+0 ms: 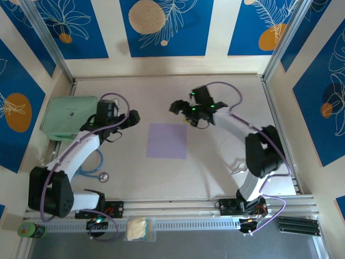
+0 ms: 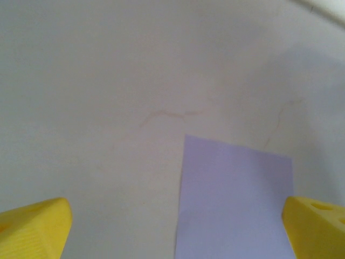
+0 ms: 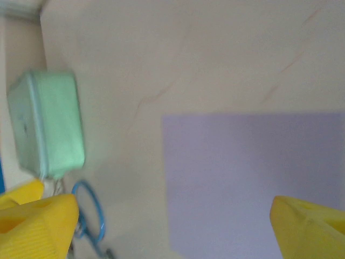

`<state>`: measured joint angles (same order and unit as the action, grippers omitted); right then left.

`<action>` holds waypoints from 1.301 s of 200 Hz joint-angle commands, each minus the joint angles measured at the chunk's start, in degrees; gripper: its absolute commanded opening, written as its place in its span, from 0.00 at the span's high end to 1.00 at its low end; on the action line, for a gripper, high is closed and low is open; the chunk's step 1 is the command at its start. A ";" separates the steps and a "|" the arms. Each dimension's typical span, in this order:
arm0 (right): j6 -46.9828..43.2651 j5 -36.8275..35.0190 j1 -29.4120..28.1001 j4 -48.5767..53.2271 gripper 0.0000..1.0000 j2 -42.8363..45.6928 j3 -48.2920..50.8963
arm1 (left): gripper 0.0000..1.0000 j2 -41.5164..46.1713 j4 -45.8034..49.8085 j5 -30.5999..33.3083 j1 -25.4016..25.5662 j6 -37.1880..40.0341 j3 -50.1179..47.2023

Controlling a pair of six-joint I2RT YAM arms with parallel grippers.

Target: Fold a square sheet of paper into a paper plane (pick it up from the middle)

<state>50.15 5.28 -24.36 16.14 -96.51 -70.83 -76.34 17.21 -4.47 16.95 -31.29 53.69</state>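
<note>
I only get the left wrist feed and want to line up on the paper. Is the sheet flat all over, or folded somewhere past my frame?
Observer: The square sheet of paper lies flat and unfolded, with all four corners showing, in the middle of the table.
Operator: Where is the other arm?
Observer: The right hand is open, at the sheet's far edge near its right corner.
Operator: Anything else on the table?
Observer: A mint-green box sits at the table's left edge, well apart from the sheet.
</note>
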 commanded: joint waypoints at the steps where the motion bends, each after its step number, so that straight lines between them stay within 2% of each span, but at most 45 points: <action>1: -7.70 -6.94 4.34 3.76 0.08 3.24 3.88 | 0.01 -4.75 9.38 5.54 5.65 -1.08 5.14; 22: -11.88 -7.00 9.18 4.25 0.07 5.11 5.19 | 0.01 -10.05 9.98 6.11 10.79 -3.31 8.34; 43: -14.91 -5.67 13.76 3.51 0.01 6.67 6.82 | 0.01 -15.46 11.19 6.71 15.84 -6.78 11.07; 78: -18.21 -6.15 17.07 -0.45 0.01 10.38 11.12 | 0.02 -25.73 18.12 9.02 22.70 -7.61 20.08; 104: -17.09 -3.16 19.43 -0.47 0.01 9.79 11.27 | 0.00 -33.23 25.07 11.66 25.91 -6.71 28.51; 139: -15.88 -0.23 21.06 -1.75 0.01 9.67 12.47 | 0.02 -39.69 29.33 12.04 26.95 -7.62 35.22; 190: -15.36 0.47 21.63 -1.57 0.01 8.55 12.47 | 0.08 -45.68 34.35 13.74 26.90 -8.00 42.24; 260: -14.97 1.31 21.98 -1.29 0.01 7.37 12.07 | 0.09 -49.65 35.25 14.16 26.72 -7.69 45.01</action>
<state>34.72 4.93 -2.76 14.59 -88.47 -58.96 -124.20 49.84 8.64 43.90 -38.72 97.21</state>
